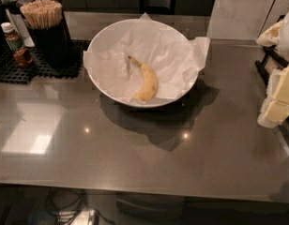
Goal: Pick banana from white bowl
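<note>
Banana point(145, 81) lies on the crumpled paper point(182, 55) toward the near side of the white bowl point(107, 36), nothing on top of it, so easy to lift. Gripper point(280, 100) hangs at the right edge, well apart from it. Whether it is open or closed, I cannot tell.

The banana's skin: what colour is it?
The banana is yellow with a brownish stem, in camera view; the gripper is at the right edge.

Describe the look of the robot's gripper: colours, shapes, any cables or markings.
The gripper sits at the right edge of the camera view, partly cut off. What shows is made of pale yellow, blocky, squared-off pieces with lighter, whitish edges. No cables or markings can be seen on it.
</note>
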Controlling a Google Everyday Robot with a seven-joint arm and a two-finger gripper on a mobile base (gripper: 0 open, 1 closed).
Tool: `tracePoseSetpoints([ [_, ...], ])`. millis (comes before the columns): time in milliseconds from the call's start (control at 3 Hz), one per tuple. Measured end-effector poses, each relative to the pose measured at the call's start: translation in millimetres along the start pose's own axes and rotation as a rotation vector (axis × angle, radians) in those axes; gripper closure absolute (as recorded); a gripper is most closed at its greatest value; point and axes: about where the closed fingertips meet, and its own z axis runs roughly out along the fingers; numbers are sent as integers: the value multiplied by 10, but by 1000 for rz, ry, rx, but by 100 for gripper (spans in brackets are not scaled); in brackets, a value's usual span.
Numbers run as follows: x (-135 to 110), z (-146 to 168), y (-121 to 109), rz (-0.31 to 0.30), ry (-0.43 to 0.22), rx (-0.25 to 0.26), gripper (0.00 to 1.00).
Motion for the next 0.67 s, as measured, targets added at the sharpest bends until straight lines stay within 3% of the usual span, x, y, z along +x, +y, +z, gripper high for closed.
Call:
tracePoseSetpoints([
  [333,-9,-5,-2,-2,-2,3,0],
  [667,-284,24,-28,-89,-45,-12,0],
])
